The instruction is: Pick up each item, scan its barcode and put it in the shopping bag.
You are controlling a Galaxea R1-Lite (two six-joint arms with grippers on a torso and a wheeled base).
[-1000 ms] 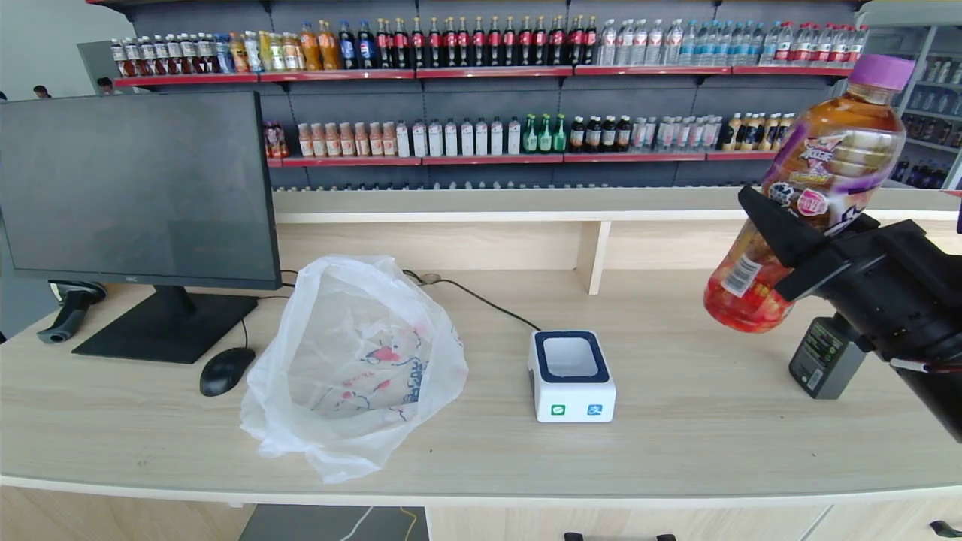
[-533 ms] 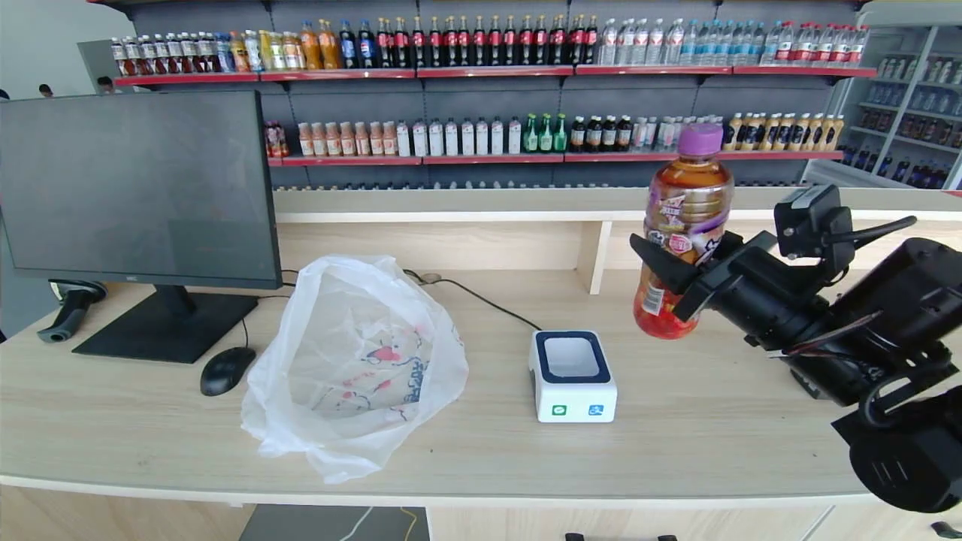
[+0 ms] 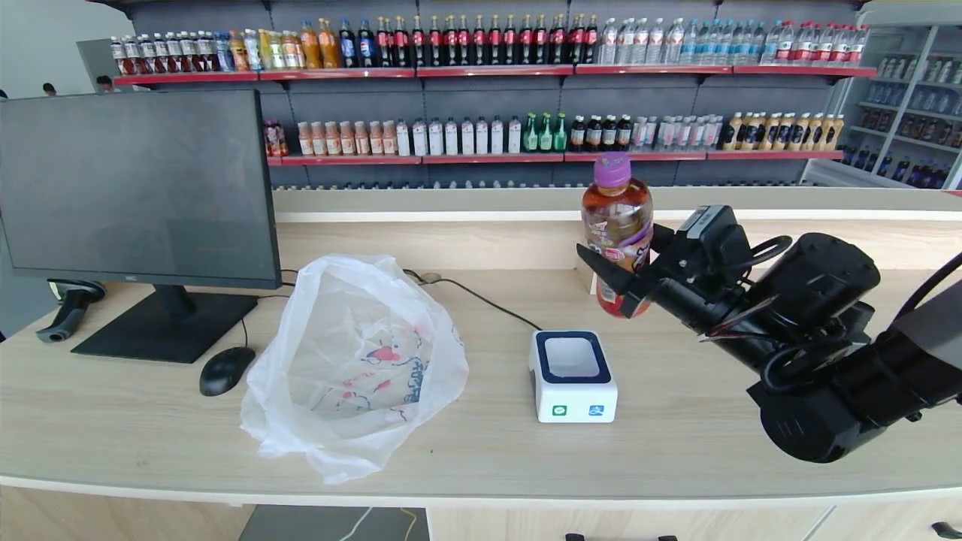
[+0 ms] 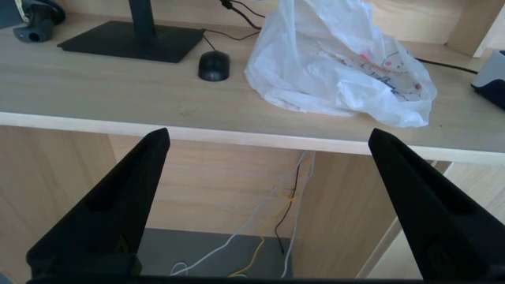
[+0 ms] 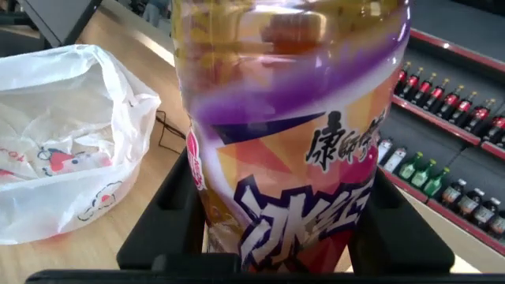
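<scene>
Holding the bottle (image 3: 616, 214) upright beyond the scanner (image 3: 573, 376), right gripper (image 3: 624, 259) fingers pinch its body; left gripper (image 4: 268, 138) fingers spread wide.

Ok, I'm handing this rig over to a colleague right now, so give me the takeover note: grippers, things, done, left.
Right gripper: shut on the bottle, held upright above the counter, just behind and right of the scanner.
Left gripper: open, empty, low in front of the counter's edge.
Shopping bag: on the counter, left of the scanner, mouth looks open.
Done: bottle picked up.
Left: pass its barcode over the scanner, then put it in the bag.
</scene>
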